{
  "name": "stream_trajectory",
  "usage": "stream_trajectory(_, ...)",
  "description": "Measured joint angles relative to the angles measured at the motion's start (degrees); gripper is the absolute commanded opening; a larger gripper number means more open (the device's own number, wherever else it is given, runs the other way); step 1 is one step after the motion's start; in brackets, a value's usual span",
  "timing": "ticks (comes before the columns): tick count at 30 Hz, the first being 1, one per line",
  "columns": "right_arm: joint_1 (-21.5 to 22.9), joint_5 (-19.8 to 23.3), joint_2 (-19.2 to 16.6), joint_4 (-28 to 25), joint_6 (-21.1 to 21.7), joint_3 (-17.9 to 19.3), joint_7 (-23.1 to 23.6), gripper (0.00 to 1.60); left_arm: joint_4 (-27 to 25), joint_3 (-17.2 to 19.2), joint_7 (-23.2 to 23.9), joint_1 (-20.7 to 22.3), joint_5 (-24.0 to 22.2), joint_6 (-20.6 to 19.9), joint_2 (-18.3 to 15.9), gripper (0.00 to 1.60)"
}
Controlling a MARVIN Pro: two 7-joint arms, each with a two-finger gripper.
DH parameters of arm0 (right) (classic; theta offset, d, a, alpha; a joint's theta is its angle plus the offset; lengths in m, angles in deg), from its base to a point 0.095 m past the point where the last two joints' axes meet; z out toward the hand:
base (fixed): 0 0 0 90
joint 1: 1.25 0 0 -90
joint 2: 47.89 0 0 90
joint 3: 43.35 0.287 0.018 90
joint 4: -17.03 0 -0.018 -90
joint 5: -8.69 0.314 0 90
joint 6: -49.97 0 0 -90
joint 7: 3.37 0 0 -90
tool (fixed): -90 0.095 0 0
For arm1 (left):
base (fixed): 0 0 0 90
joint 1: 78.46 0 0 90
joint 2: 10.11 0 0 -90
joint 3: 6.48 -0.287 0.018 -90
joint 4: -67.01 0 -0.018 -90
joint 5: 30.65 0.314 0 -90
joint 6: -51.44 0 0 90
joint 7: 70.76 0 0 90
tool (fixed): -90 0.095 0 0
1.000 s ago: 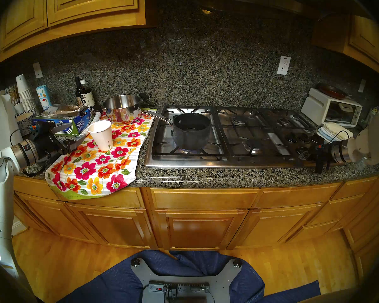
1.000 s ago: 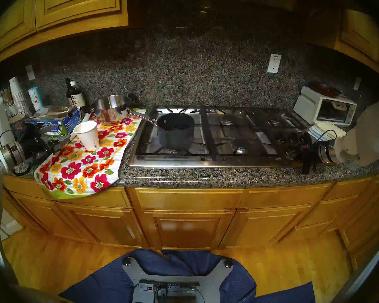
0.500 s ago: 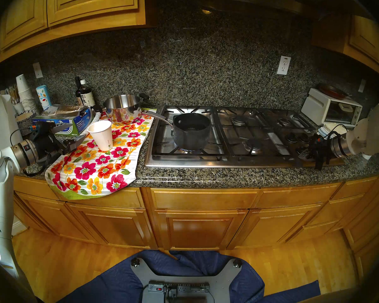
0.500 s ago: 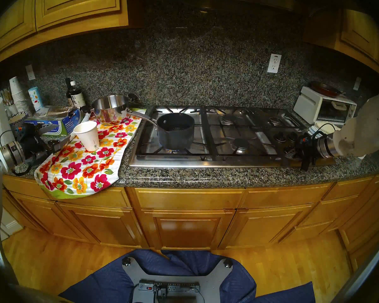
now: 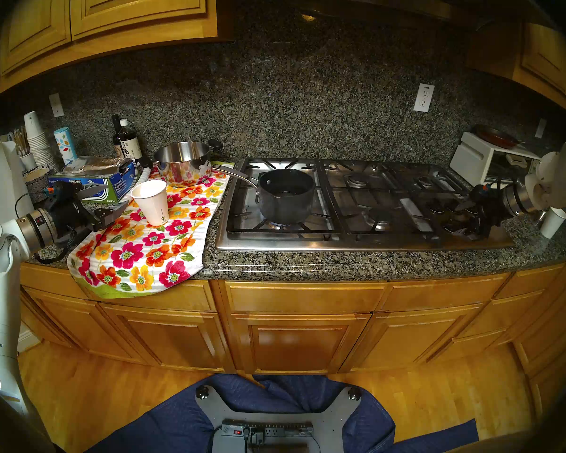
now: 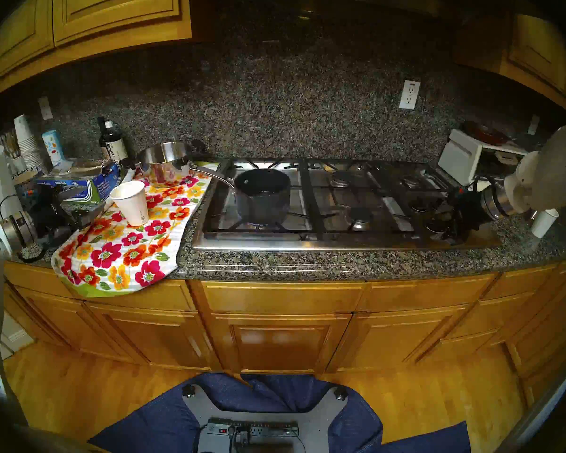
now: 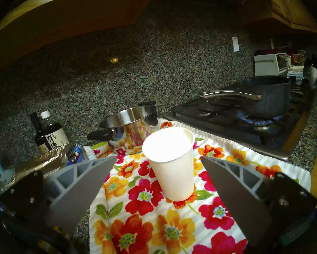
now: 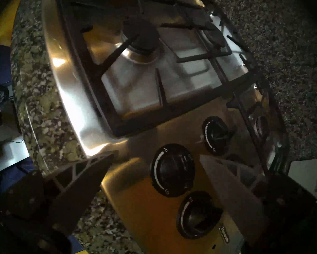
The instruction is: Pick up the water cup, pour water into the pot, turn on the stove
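The water cup (image 5: 151, 202) (image 6: 130, 203) stands upright on a floral towel, its small mark low on the side. My left gripper (image 5: 118, 197) (image 7: 158, 157) is open just left of the cup (image 7: 170, 162), fingers apart on either side, not touching it. The dark pot (image 5: 286, 195) (image 6: 262, 195) (image 7: 267, 96) sits on the stove (image 5: 307, 244) (image 6: 307, 243) front-left burner, where a blue flame (image 7: 260, 121) burns. My right gripper (image 5: 456, 217) (image 6: 438, 218) (image 8: 158, 154) is open and hangs just above the black knobs (image 8: 172, 170), gripping none.
A shiny steel pot (image 5: 182, 163) stands behind the cup on the floral towel (image 5: 144, 246). A foil box (image 5: 95, 181), bottles (image 5: 126, 141) and stacked cups (image 5: 36, 138) crowd the left. A toaster oven (image 5: 481, 161) and a small white cup (image 5: 553, 222) stand right of the stove.
My right gripper has lifted and moved back over the knob cluster, its wrist turned; the small white cup behind it now shows. The left arm, cup and pot have not moved.
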Motion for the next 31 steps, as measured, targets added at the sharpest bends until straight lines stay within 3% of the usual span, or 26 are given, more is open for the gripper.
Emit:
stream_trajectory(20,7.6,14.9,4.2,13.1,3.4,1.6,1.7,1.6,0.1,-0.1,-0.1,0.0,0.1,0.0,0.0,1.6)
stream_trajectory(31,12.2,23.5,4.2,16.5,12.4,3.3,9.4,1.6,0.1,-0.1,-0.1,0.0,0.1,0.0,0.0,1.6)
